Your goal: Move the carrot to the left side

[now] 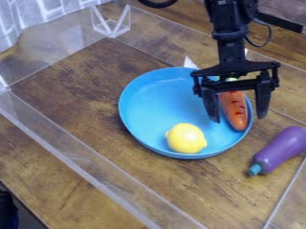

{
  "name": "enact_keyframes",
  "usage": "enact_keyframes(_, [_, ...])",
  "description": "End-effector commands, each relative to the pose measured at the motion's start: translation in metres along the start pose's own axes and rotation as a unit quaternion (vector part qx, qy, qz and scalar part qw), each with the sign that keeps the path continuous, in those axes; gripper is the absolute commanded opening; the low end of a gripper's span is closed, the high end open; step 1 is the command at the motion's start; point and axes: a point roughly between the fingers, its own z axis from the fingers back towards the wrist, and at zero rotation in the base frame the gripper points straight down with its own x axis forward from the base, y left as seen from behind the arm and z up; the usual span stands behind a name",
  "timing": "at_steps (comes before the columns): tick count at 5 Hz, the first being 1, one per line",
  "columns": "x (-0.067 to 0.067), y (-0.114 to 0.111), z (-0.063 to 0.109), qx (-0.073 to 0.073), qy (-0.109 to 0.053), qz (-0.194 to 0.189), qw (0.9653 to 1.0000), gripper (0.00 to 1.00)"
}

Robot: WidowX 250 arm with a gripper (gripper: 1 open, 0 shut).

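Observation:
The orange carrot (237, 110) lies inside the blue bowl (149, 112) against its right wall, tip pointing toward the front. My gripper (238, 106) hangs straight over the carrot, open, one black finger (212, 106) left of it and the other at its right. Nothing is held.
A yellow lemon (185, 138) sits at the bowl's front rim. A purple eggplant (280, 148) lies on the wooden table right of the bowl. Clear plastic walls (72, 148) run along the left and front edges.

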Motion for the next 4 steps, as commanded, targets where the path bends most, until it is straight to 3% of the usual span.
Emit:
enact_keyframes(1, [0.0058, -0.0142, 0.0185, -0.02, -0.028, -0.02, 0.9992, 1.0])
enact_keyframes(4, [0.0126, -0.0134, 0.0163, -0.022, -0.038, -0.028, 0.9986, 1.0])
